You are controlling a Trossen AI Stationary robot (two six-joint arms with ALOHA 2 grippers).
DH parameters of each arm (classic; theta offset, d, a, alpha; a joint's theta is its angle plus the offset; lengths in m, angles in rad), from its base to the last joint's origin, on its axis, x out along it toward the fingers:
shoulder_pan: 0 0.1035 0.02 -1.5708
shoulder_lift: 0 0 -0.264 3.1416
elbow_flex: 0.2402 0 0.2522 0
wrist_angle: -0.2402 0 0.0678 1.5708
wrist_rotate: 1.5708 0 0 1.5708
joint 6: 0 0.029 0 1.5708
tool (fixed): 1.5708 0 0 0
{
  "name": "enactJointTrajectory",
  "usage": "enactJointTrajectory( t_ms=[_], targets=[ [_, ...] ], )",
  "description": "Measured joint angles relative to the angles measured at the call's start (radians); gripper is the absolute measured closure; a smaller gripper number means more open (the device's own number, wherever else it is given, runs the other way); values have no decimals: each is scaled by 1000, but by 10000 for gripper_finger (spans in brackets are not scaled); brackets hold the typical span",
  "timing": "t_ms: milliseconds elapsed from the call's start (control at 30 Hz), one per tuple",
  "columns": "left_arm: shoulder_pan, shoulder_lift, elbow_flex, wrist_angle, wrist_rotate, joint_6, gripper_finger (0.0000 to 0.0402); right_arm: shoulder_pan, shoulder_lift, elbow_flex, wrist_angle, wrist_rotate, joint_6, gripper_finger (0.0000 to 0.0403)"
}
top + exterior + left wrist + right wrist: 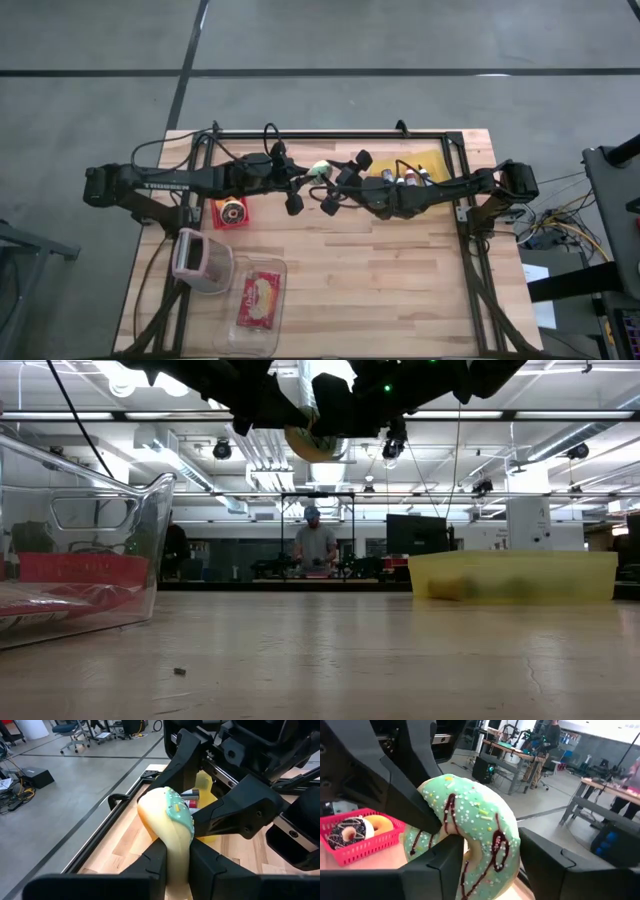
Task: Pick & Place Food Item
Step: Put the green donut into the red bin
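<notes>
1. Green-iced and sprinkled, the donut [465,837] hangs in the air above the back middle of the wooden worktop [380,280], between the two arms.
2. The left gripper [175,857] is clenched on the donut's plain lower edge, as the left wrist view shows.
3. The right gripper [487,862] straddles the same donut with a finger on each side; whether it is actually squeezing I cannot tell.
4. Risk, as I judge it: this looks like a handover, and if the left lets go before the right has a firm hold, the donut drops to the worktop.
5. A second risk is both arms pulling while both grip, which could tear the soft ring or smear the icing.
6. The fingers of the two arms sit very close together, so a small misalignment could knock them into each other.
7. The right wrist view shows the pink basket [357,845] with two more donuts in it.
8. The high view lays out the clear containers [245,290] at the front left and the yellow bin [432,160] at the back right.
9. The low view shows the donut well clear of the worktop, and a person far off in the room.
</notes>
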Motion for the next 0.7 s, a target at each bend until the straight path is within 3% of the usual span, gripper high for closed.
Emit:
enactJointTrajectory(
  t_ms=[333,700],
  targets=[
    [-1,0,0,0,0,0,342,0,0,0,0,3,15,192],
    [-1,0,0,-1,1,0,342,0,0,0,-2,3,14,186]
  ],
)
